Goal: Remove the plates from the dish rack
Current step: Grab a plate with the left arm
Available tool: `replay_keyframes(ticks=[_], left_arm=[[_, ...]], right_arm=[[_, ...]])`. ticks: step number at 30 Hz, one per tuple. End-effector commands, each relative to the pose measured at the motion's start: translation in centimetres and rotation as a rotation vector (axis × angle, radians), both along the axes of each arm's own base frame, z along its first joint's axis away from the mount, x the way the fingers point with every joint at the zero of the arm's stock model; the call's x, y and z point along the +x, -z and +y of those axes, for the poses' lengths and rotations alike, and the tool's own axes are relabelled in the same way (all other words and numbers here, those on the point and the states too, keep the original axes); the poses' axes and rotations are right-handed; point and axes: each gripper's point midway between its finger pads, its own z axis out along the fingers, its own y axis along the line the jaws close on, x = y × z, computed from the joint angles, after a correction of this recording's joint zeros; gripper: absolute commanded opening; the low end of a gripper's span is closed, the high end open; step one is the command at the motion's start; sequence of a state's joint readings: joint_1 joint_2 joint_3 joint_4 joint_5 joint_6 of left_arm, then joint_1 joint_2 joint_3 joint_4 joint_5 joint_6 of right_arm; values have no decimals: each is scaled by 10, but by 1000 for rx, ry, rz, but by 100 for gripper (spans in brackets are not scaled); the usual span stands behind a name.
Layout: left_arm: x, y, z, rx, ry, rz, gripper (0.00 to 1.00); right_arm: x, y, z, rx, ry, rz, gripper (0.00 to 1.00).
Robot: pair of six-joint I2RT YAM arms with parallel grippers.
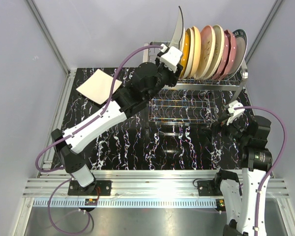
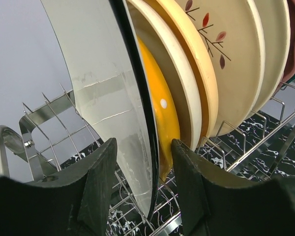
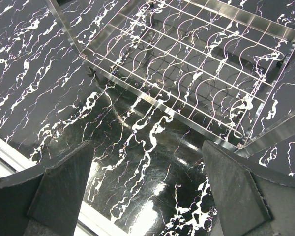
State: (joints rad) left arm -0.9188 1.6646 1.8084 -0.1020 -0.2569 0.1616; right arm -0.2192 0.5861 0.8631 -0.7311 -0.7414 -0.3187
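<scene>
- Left gripper (image 2: 143,147) part open, astride the end plate (image 2: 101,98) at the rack's (image 1: 209,84) 9 o'clock end; can't tell if it's clamped.
- Plate on edge, rim running 12-to-6 between the fingers (image 2: 101,191); left arm nearer.
- Right gripper (image 3: 147,147) wide open, empty, at the rack's 4 o'clock.
- Only my wrist view shows the finger gap.

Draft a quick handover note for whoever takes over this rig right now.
Left gripper: fingers straddle the dark-rimmed plate at the dish rack's left end; firm grip unclear.
Right gripper: open, empty, over the table by the rack's lower tier.
Done: white square plate lies flat on the table, far left.
To do: the dark-rimmed plate and the row of plates standing beside it.
</scene>
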Motion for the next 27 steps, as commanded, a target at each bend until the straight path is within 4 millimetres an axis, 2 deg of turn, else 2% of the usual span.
replay_keyframes(ticks=[1, 6, 8, 11, 15, 21, 27], left_arm=[[-2, -53, 35, -112, -93, -102, 51], [-1, -53, 40, -127, -93, -94, 51], [-3, -61, 43, -160, -89, -101, 51], [-2, -61, 45, -175, -91, -100, 50], [4, -62, 49, -187, -101, -96, 50], [9, -58, 43, -187, -93, -90, 49], [12, -63, 37, -201, -79, -95, 46]], right_arm=[[2, -2, -5, -25, 18, -24, 100], [2, -2, -5, -24, 19, -22, 100], [2, -2, -5, -24, 20, -23, 100], [2, -2, -5, -26, 20, -25, 100], [2, -2, -5, -26, 21, -24, 100], [2, -1, -5, -24, 22, -22, 100], [2, -2, -6, -27, 24, -24, 100]])
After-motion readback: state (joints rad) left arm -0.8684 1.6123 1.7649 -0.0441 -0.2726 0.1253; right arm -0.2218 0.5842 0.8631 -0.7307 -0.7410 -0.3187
